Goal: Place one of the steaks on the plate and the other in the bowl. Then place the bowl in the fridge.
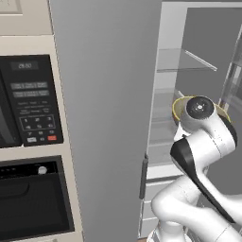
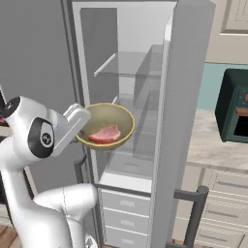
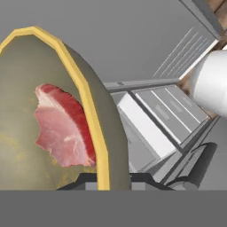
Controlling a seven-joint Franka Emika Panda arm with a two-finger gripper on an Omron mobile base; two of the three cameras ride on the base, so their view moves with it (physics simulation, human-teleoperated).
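Olive-yellow bowl (image 2: 109, 126), red steak (image 2: 104, 134) inside, clamped at its rim by the gripper (image 2: 82, 116).

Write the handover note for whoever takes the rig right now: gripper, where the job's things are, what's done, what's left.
Gripper: shut on the rim of the bowl, holding it up at the open fridge.
Bowl: one steak lies inside; it hangs in front of the shelves, not yet set down.
Plate and the other steak: not checkable from here.
Done: steak in bowl, fridge door open.
Left: set the bowl on a shelf, let go, pull back.

Olive bowl (image 2: 109, 127) with yellow rim, red-pink steak (image 2: 105, 134), grey fridge (image 2: 184, 97).
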